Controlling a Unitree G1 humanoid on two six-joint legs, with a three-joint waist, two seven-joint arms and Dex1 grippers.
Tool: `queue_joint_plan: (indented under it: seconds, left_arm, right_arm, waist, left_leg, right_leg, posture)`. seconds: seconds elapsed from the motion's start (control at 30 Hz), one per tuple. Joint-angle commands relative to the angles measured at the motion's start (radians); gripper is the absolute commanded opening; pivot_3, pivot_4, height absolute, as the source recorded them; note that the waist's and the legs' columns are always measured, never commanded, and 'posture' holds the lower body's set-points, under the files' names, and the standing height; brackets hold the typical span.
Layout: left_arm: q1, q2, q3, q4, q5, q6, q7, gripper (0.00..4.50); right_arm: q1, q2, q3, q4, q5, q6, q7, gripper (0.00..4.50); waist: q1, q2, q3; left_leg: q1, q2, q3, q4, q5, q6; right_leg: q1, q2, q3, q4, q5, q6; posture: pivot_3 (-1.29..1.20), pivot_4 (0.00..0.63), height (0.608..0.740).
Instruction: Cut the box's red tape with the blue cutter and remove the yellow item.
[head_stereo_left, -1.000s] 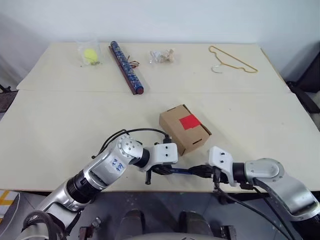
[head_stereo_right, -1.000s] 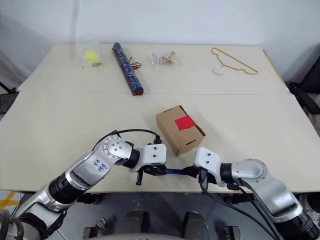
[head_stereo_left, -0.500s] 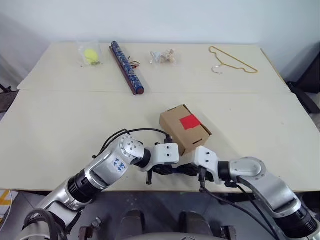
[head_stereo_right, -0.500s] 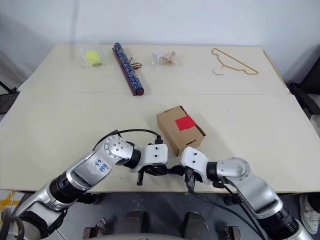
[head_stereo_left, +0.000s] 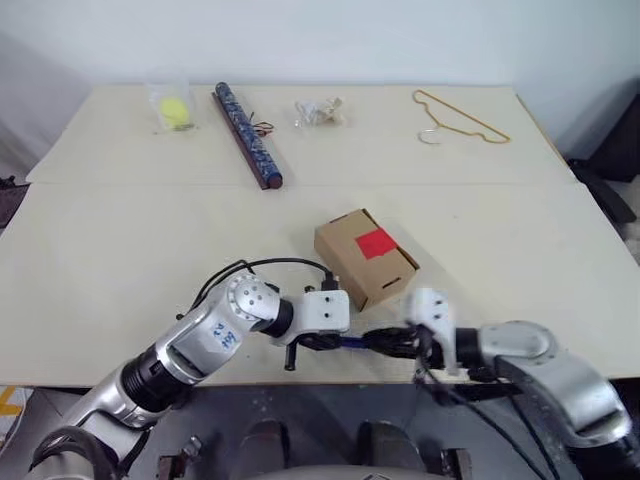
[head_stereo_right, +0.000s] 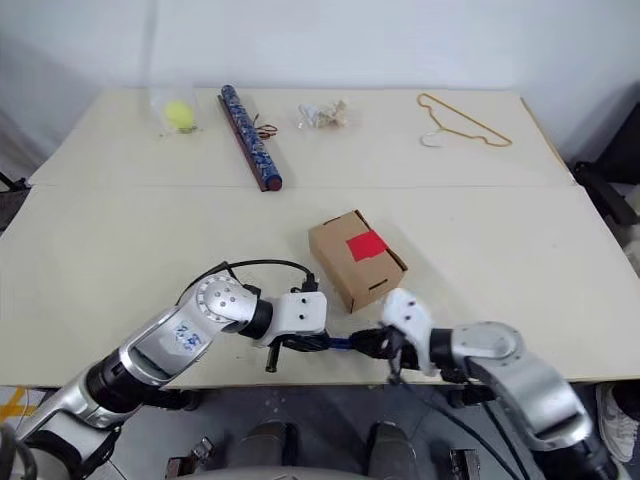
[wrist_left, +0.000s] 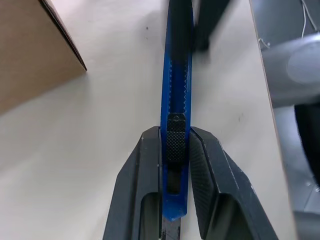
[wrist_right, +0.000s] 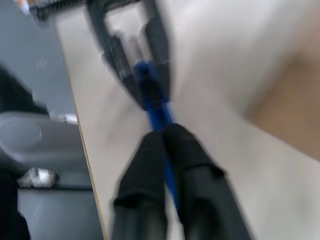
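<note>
A: Where is the blue cutter (wrist_left: 175, 100) lying, and how much free room is around it?

B: It is hanging just over the desk (head_stereo_left: 120, 250) near the front edge, level. The left gripper (wrist_left: 175, 165) is clenching its ribbed slider end between two black rubbery fingers. The right gripper (wrist_right: 165, 145) is sitting around the other end; I cannot tell if it is gripping.

A: And the box (head_stereo_left: 365, 257)?

B: The brown cardboard box is standing just behind the cutter, with the flat red tape (head_stereo_left: 376, 243) on top. Wide bare desk is lying open on both sides.
</note>
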Motion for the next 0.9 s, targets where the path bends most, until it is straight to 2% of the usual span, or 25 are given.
queue_joint_plan:
  seconds: [0.03, 0.1, 0.2, 0.3, 0.43, 0.47, 0.6, 0.9]
  left_arm:
    - [0.061, 0.027, 0.113, 0.008, -0.011, -0.323, 0.010, 0.44]
    - [0.082, 0.030, 0.142, 0.017, -0.020, -0.417, 0.000, 0.44]
    - [0.093, 0.020, 0.156, 0.029, -0.017, -0.492, -0.006, 0.44]
    - [0.085, -0.013, 0.139, 0.012, -0.014, -0.501, -0.007, 0.44]
    - [0.066, -0.065, 0.125, 0.013, 0.004, -0.495, 0.001, 0.44]
    - [0.062, -0.074, 0.121, 0.015, 0.009, -0.492, 0.001, 0.44]
    - [0.038, -0.112, 0.110, 0.032, 0.029, -0.483, 0.010, 0.44]
    - [0.020, -0.126, 0.114, 0.063, 0.049, -0.513, -0.006, 0.44]
  right_arm:
    - [-0.053, -0.016, -0.271, -0.075, 0.365, 0.285, -0.099, 1.61]
    - [-0.089, -0.035, -0.338, -0.061, 0.520, 0.434, -0.177, 2.30]
    - [-0.151, -0.078, -0.371, -0.022, 0.664, 0.608, -0.296, 3.32]
    - [-0.214, -0.136, -0.332, 0.111, 0.938, 0.686, -0.494, 4.38]
    - [-0.236, -0.307, -0.107, 0.232, 1.363, 0.514, -0.842, 4.45]
    - [-0.245, -0.321, -0.065, 0.243, 1.417, 0.472, -0.891, 4.45]
    - [-0.265, -0.303, 0.032, 0.264, 1.453, 0.391, -0.942, 4.45]
    - [-0.270, -0.259, 0.073, 0.295, 1.453, 0.351, -0.974, 4.45]
  waist:
    - [0.003, 0.000, 0.000]
    - [0.004, 0.000, 0.000]
    - [0.009, 0.000, 0.000]
    - [0.006, 0.000, 0.000]
    - [0.006, 0.000, 0.000]
    - [0.006, 0.000, 0.000]
    - [0.005, -0.001, 0.001]
    - [0.007, -0.001, 0.001]
  left_leg:
    - [-0.001, 0.001, 0.000, 0.000, 0.000, 0.000]
    - [-0.001, 0.001, 0.000, 0.000, 0.000, 0.000]
    - [-0.001, 0.001, 0.000, 0.000, -0.001, 0.001]
    - [-0.002, 0.001, 0.001, 0.000, -0.002, 0.002]
    - [-0.003, 0.001, 0.001, 0.000, -0.003, 0.003]
    - [-0.003, 0.001, 0.001, -0.001, -0.003, 0.003]
    - [-0.003, 0.001, 0.003, -0.001, -0.003, 0.002]
    - [-0.004, 0.001, 0.003, 0.000, -0.003, 0.003]
  right_leg:
    - [-0.001, 0.000, 0.000, 0.000, 0.000, 0.000]
    - [-0.001, 0.000, -0.001, 0.000, 0.001, -0.001]
    - [0.000, 0.000, -0.001, -0.002, 0.001, -0.002]
    - [0.000, 0.000, 0.000, -0.004, 0.001, -0.002]
    - [-0.001, 0.000, -0.001, -0.004, 0.001, -0.001]
    - [-0.001, 0.000, -0.001, -0.004, 0.001, -0.001]
    - [-0.002, 0.001, -0.001, -0.004, 0.001, -0.001]
    - [-0.003, 0.001, -0.001, -0.004, 0.002, 0.000]
  posture:
    - [0.00, 0.150, 0.740]
    - [0.00, 0.150, 0.740]
    - [0.00, 0.150, 0.740]
    - [0.00, 0.150, 0.740]
    - [0.00, 0.150, 0.740]
    - [0.00, 0.150, 0.740]
    - [0.00, 0.150, 0.740]
    - [0.00, 0.150, 0.740]
